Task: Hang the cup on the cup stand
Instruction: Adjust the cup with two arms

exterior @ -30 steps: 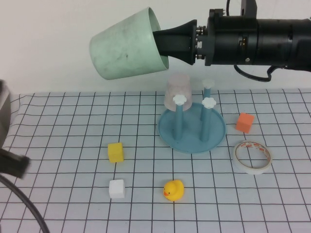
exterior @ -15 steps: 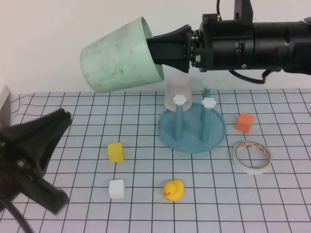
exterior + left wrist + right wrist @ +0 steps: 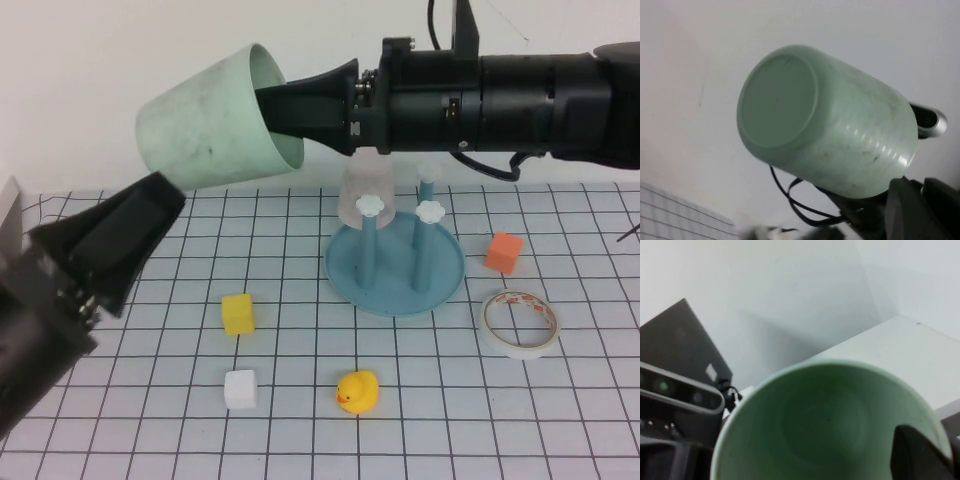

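Observation:
The mint-green cup (image 3: pixel 205 125) lies on its side high above the table's back left, its mouth toward my right gripper (image 3: pixel 300 105). The right gripper is shut on its rim, with one finger (image 3: pixel 920 455) inside the cup (image 3: pixel 825 425). My left gripper (image 3: pixel 150 210) is raised at the left, just below the cup and pointing up at it. The left wrist view shows the cup's base and wall (image 3: pixel 830 135) close by. The blue cup stand (image 3: pixel 440 265) stands on the table at centre right, with a pale pink cup (image 3: pixel 365 185) upside down on one peg.
A yellow block (image 3: pixel 238 313), a white block (image 3: pixel 240 389) and a rubber duck (image 3: pixel 357 391) lie in front of the stand. An orange block (image 3: pixel 504 252) and a tape roll (image 3: pixel 518 322) lie to its right. The cloth is gridded.
My right arm has carried the cup to the left. My left gripper has moved in from the left to just under the cup.

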